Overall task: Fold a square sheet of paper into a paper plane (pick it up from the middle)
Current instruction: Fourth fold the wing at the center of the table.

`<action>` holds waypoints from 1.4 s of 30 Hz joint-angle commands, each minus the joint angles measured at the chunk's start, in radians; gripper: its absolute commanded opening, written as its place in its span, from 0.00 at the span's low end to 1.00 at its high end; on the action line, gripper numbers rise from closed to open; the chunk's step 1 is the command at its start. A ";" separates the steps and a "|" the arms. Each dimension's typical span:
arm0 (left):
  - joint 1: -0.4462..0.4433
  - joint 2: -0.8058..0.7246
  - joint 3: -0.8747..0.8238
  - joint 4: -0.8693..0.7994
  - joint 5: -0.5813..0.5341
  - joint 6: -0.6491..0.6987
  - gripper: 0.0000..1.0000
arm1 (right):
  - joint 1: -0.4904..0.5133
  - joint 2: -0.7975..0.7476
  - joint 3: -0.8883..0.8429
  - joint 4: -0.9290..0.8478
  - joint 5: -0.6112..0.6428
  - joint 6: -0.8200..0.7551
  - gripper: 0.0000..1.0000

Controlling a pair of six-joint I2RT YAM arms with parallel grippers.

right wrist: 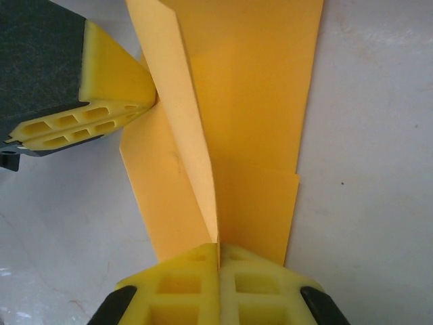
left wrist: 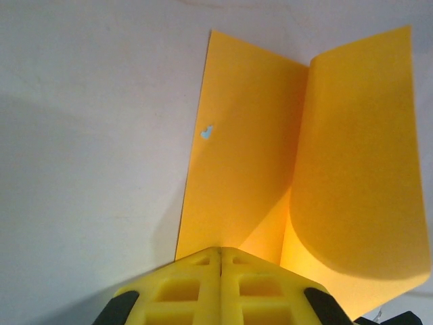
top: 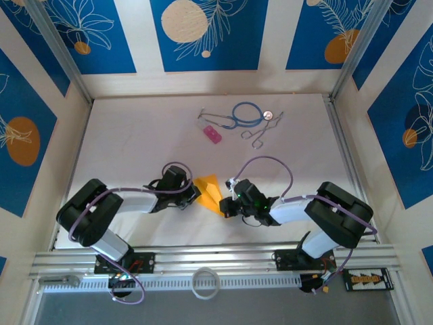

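Note:
The orange-yellow sheet of paper [top: 211, 192] lies partly folded on the white table between my two grippers. In the left wrist view the paper [left wrist: 243, 149] lies flat ahead, with its right part curled upward. My left gripper [left wrist: 220, 250] is shut, its tips resting at the paper's near edge; nothing shows between its fingers. In the right wrist view the paper [right wrist: 260, 101] shows stacked layers and a raised flap. My right gripper [right wrist: 218, 245] is shut on that flap's lower end. The left gripper [right wrist: 153, 101] touches the flap from the left. From above, the left gripper [top: 192, 196] and right gripper [top: 228, 203] flank the paper.
Toward the back of the table lie a small pink block [top: 212, 133], a blue stethoscope [top: 247, 114] and metal scissors-like forceps [top: 260, 133]. A white tape ring [top: 205, 282] sits on the near rail. Panel walls close in the table on three sides.

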 commanded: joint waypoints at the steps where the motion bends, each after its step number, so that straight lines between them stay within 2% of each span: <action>1: -0.006 -0.009 -0.031 -0.087 -0.071 -0.015 0.00 | -0.004 -0.015 -0.017 -0.007 -0.057 0.028 0.03; 11: -0.012 -0.049 -0.048 -0.110 -0.103 -0.020 0.00 | -0.010 0.020 -0.014 -0.026 -0.061 0.065 0.03; 18: -0.013 -0.061 -0.042 -0.092 -0.086 0.003 0.00 | -0.010 0.037 -0.007 -0.013 -0.086 0.055 0.02; 24: -0.014 -0.055 -0.035 -0.080 -0.082 0.007 0.00 | -0.005 0.001 0.010 -0.025 -0.094 0.023 0.03; 27: -0.015 -0.065 -0.032 -0.070 -0.079 0.018 0.08 | -0.004 -0.029 0.020 -0.053 -0.087 -0.018 0.03; 32: -0.015 -0.136 -0.022 -0.113 -0.101 0.041 0.28 | -0.001 -0.058 0.050 -0.146 -0.020 -0.152 0.03; 36: -0.014 -0.231 -0.014 -0.189 -0.136 0.067 0.39 | 0.001 -0.048 0.068 -0.142 -0.019 -0.244 0.02; 42: -0.005 -0.319 0.023 -0.270 -0.146 0.115 0.63 | 0.015 -0.044 0.068 -0.079 -0.010 -0.324 0.02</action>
